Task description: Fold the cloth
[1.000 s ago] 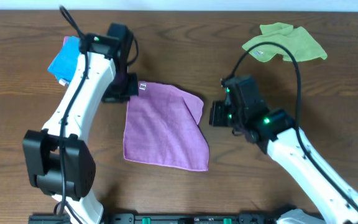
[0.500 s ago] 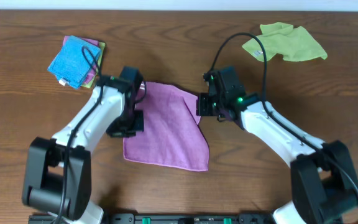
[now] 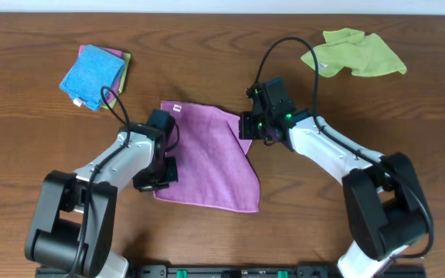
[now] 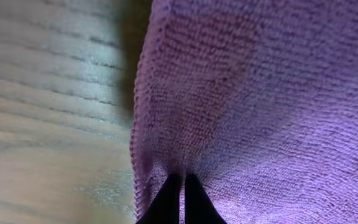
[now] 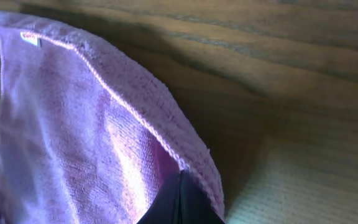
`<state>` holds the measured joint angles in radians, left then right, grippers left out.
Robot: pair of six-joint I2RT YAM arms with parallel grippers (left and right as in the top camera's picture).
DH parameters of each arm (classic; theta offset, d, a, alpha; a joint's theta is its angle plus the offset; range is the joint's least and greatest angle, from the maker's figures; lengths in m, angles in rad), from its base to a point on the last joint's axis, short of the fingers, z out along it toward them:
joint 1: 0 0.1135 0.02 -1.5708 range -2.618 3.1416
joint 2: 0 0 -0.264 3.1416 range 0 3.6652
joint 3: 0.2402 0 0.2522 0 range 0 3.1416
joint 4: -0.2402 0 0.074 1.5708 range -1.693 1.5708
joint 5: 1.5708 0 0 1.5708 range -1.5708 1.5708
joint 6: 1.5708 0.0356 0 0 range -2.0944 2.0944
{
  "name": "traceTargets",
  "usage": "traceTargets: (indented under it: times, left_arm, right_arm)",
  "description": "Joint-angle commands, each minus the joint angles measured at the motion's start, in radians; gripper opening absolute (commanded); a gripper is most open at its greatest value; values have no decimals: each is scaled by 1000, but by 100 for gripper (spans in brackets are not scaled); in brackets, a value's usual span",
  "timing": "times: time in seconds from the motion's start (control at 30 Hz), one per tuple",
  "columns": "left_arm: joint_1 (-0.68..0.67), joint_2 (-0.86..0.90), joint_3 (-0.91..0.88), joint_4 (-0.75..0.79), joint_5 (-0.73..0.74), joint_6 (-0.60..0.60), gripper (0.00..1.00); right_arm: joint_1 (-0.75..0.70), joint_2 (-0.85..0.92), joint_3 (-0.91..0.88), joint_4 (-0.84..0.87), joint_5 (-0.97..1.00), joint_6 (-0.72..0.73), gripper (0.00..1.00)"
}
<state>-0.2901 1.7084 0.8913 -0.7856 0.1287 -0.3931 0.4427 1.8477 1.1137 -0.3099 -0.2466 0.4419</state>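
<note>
The purple cloth [image 3: 207,158] lies spread flat on the wooden table, with a small white tag at its far left corner. My left gripper [image 3: 159,171] is at its left edge near the front corner. In the left wrist view the fingers [image 4: 182,186] are shut, resting on the cloth [image 4: 260,93] just inside its hem. My right gripper [image 3: 247,127] is at the cloth's far right corner. In the right wrist view the fingers [image 5: 180,186] are shut over the cloth's edge [image 5: 73,124], which is raised slightly off the table.
A crumpled green cloth [image 3: 358,52] lies at the far right of the table. A stack of folded cloths with a blue one [image 3: 93,71] on top sits at the far left. Bare wood surrounds the purple cloth.
My left gripper moved from the cloth's far left corner down its left edge towards the front. My right gripper moved left and down to the far right corner.
</note>
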Motion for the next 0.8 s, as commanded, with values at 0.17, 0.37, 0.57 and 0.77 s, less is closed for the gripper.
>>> traceTargets:
  times: [0.17,0.37,0.57,0.77]
  left_arm:
    - [-2,-2,-49,3,1,-27,6]
    - [-2,-2,-50,2,2,-27,6]
    - [-3,-2,-50,-2,3,-27,6]
    - [-3,-2,-50,-22,3,-26,6]
  right_arm:
    - [-8,64,21,61,58,-13,2]
    - [-10,111,27,80,97,-13,2]
    - [-24,141,35,78,138,-14,1]
    - [-81,150,35,51,188,-18,2]
